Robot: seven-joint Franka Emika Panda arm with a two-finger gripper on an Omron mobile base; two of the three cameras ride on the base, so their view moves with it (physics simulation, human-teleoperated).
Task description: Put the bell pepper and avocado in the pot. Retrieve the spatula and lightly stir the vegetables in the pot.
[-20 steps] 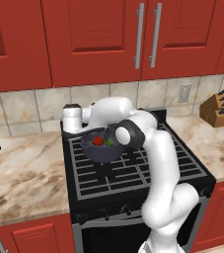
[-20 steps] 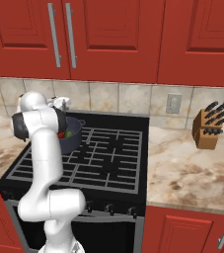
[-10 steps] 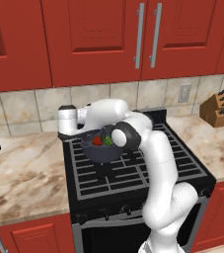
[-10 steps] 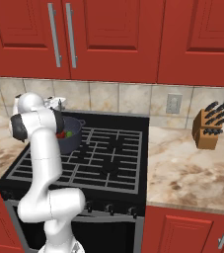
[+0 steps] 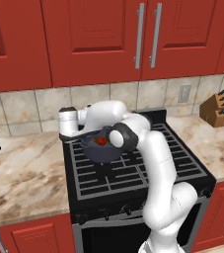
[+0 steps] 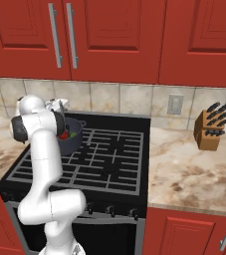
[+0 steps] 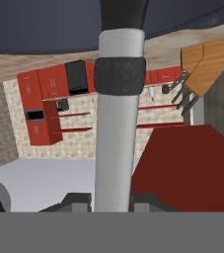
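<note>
While the pot (image 5: 101, 148) sits on the stove (image 5: 133, 173), the bell pepper (image 5: 101, 141) lies inside with something green, likely avocado. Hand (image 7: 111, 200) clenched on a spatula handle (image 7: 116, 123); stirring seems left.

No legible text, labels, brand marks, numbers or signs appear on any surface in the three current views.
</note>
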